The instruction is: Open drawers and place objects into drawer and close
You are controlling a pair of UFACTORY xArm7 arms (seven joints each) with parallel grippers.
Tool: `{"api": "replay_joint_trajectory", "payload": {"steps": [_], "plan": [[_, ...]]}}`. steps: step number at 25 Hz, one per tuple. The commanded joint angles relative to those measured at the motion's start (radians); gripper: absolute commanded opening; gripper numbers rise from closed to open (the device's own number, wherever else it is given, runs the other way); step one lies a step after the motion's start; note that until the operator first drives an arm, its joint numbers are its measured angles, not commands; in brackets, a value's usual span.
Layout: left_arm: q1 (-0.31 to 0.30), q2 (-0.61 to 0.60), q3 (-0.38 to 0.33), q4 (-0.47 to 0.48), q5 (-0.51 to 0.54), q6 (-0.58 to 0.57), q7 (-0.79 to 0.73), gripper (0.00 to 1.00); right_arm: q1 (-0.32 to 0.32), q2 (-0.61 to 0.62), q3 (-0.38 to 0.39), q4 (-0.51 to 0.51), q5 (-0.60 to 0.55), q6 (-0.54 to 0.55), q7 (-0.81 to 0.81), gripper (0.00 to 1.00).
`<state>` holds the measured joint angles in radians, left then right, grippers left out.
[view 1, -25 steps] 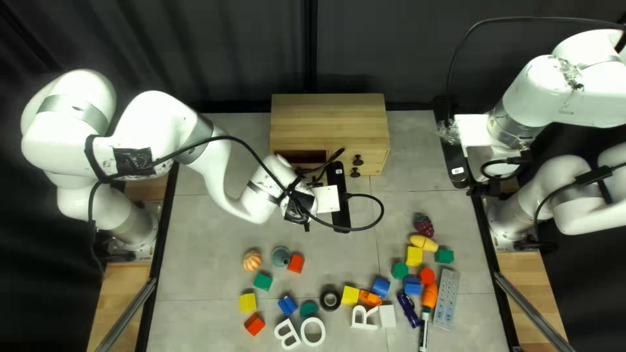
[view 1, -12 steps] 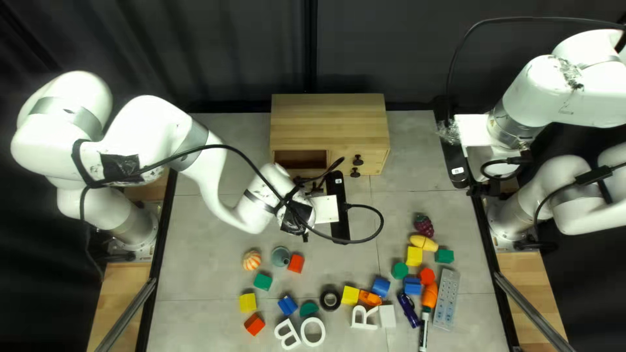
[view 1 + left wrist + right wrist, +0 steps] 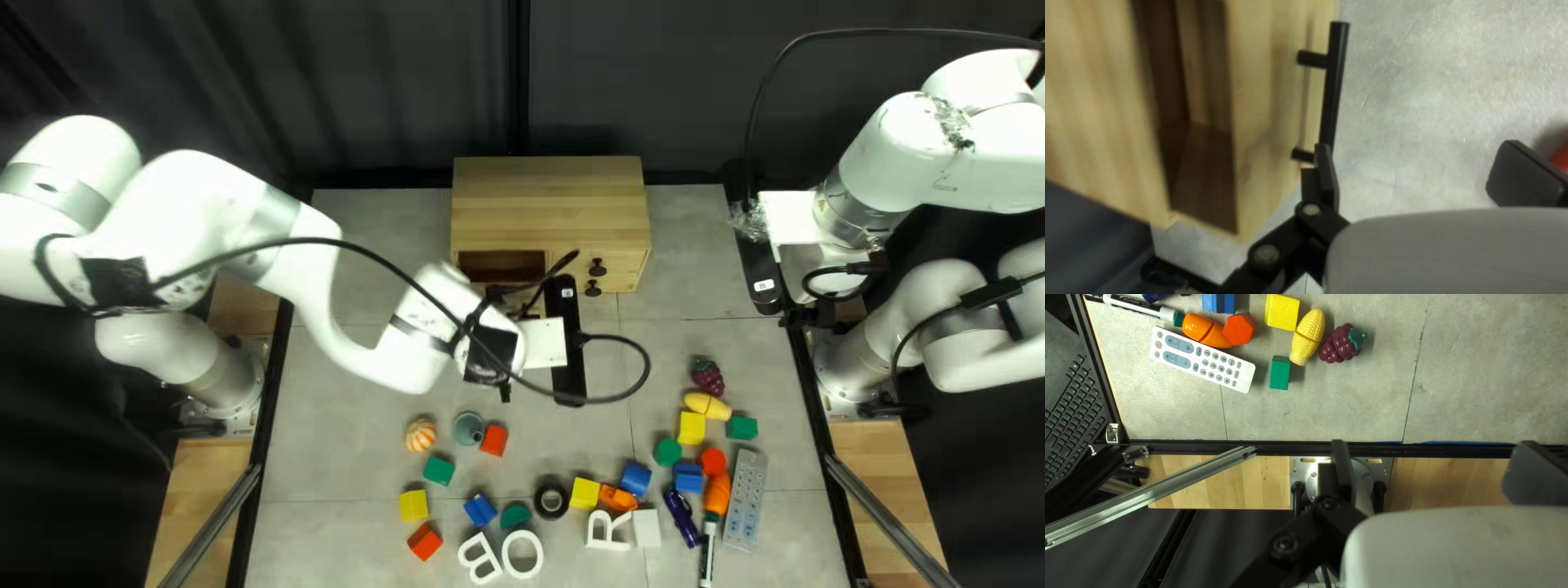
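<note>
While the left gripper [image 3: 1421, 166] and right gripper [image 3: 1433, 463] are set with fingers spread, the handle [image 3: 1334, 81] is located toward eleven o'clock of the former, on the open drawer [image 3: 1265, 109]. Light sliding and a stiff, slick handle are expected; grip should be taken mid-length.

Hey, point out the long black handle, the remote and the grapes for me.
Handle [image 3: 1334, 81]: left wrist view, on its long bar.
Remote [image 3: 1201, 360]: right wrist view, middle of its buttoned face.
Grapes [image 3: 1338, 345]: right wrist view, on the purple berries.
</note>
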<state>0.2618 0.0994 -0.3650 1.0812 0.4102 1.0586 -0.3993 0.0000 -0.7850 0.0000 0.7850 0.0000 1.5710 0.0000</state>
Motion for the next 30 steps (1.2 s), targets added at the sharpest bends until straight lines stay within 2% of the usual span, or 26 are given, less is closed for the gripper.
{"api": "replay_joint_trajectory", "payload": {"steps": [1,4,7,17,23,30], "plan": [[0.039,0.008,0.023,0.048,-0.072,0.014,0.094,1.00,0.000,0.000,0.000,0.000,0.000,0.000,0.000,1.00],[0.063,0.023,0.038,0.075,-0.095,0.021,0.160,1.00,0.000,0.000,0.000,0.000,0.000,0.000,0.000,1.00],[0.084,0.020,0.047,0.063,-0.116,-0.001,0.215,1.00,0.000,0.000,0.000,0.000,0.000,0.000,0.000,1.00],[0.129,-0.021,0.068,-0.065,-0.161,-0.149,0.333,1.00,0.000,0.000,0.000,0.000,0.000,0.000,0.000,1.00],[0.147,-0.024,0.078,-0.095,-0.194,-0.197,0.369,1.00,0.000,0.000,0.000,0.000,0.000,0.000,0.000,1.00],[0.144,-0.009,0.072,-0.089,-0.223,-0.202,0.368,1.00,0.000,0.000,0.000,0.000,0.000,0.000,0.000,1.00]]}}
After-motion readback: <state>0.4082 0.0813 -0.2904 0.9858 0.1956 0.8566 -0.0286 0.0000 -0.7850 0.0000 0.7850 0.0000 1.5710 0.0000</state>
